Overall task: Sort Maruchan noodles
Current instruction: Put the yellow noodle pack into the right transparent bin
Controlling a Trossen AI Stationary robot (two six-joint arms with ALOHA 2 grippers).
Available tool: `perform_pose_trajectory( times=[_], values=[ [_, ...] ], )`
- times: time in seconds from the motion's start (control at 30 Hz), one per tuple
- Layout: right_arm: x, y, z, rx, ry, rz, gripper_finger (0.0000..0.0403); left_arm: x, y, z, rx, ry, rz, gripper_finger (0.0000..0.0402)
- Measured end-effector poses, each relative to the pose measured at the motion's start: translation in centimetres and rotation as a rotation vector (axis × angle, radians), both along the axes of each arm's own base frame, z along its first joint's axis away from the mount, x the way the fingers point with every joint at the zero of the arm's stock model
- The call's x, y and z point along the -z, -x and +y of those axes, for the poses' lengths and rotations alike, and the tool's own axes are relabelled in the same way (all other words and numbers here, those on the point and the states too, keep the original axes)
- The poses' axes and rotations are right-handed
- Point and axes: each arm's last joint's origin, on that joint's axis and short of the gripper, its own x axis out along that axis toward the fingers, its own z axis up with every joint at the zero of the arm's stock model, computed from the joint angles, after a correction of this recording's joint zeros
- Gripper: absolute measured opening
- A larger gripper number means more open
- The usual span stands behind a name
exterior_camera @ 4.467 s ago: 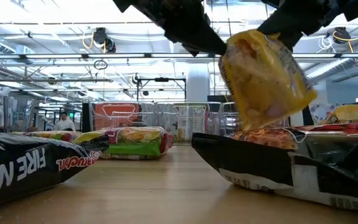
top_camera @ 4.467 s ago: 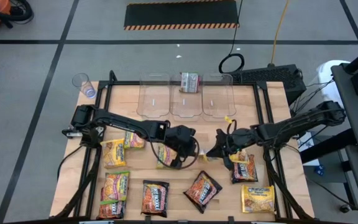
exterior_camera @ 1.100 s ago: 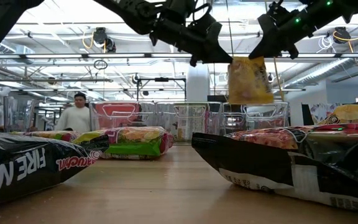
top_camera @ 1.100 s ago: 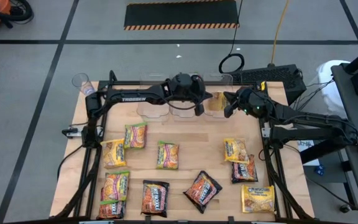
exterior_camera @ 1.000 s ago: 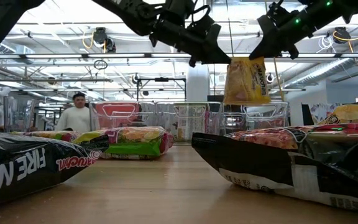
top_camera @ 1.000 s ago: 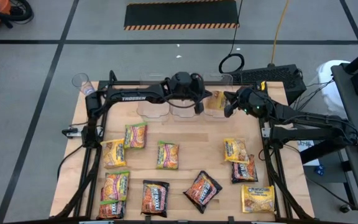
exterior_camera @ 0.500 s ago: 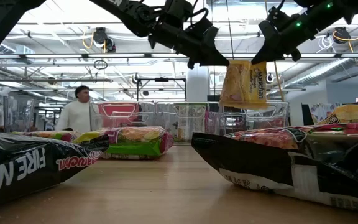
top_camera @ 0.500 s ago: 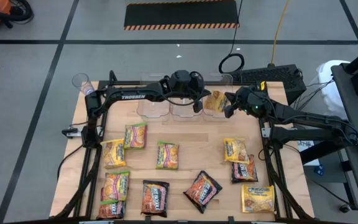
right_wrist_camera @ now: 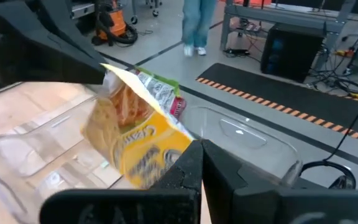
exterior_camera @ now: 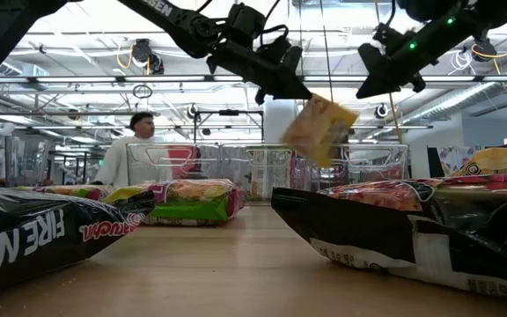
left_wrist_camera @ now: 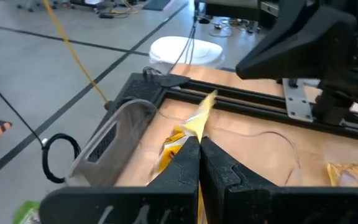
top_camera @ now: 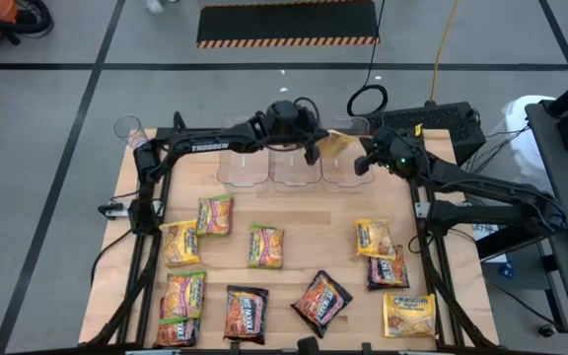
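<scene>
At the far edge of the table, above the row of three clear plastic bins (top_camera: 294,155), I have both grippers up in the air close together. The left gripper (top_camera: 316,151) is over the seam between the middle and right-hand bins, and its fingers (left_wrist_camera: 188,163) are pressed together on the corner of a yellow Maruchan packet (exterior_camera: 318,129). In the low view the packet hangs tilted below that gripper, clear of the table and above the bin rims. The right gripper (top_camera: 361,163) sits just beside it over the right-hand bin; its fingers (right_wrist_camera: 194,163) are pressed together, and I see nothing between them, the yellow packet lying just ahead of the tips.

The middle bin holds one packet with a green and pink edge (right_wrist_camera: 166,98); I cannot tell what else lies in the bins.

On the table nearer to me, the remaining packets lie flat and apart: two green-edged ones (top_camera: 215,213) (top_camera: 265,246), a yellow one (top_camera: 179,243) on the left side, another pair at the near left corner (top_camera: 179,306), two dark packets (top_camera: 246,313) (top_camera: 321,301) near the front edge, and on the right a yellow one (top_camera: 375,238), a dark one (top_camera: 388,267) touching it, and a yellow one (top_camera: 408,314) at the near right corner.

A person (exterior_camera: 136,151) stands in the room beyond the table.
</scene>
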Motion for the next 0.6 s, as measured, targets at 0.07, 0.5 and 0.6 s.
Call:
perform_pose_trajectory(
  times=[0.07,0.5,0.6],
  values=[
    [0.1,-0.1,-0.3,0.014,0.0,-0.001,0.0,0.0,0.1,0.2,-0.007,0.01,-0.003,0.0],
    [0.2,0.6,-1.6,0.09,0.003,0.004,0.0,0.2,-0.1,0.3,-0.004,0.001,-0.014,0.0],
    [0.0,0.8,-1.7,0.096,0.011,0.002,0.0,0.9,-0.4,0.7,-0.01,0.026,-0.028,0.0]
  ],
)
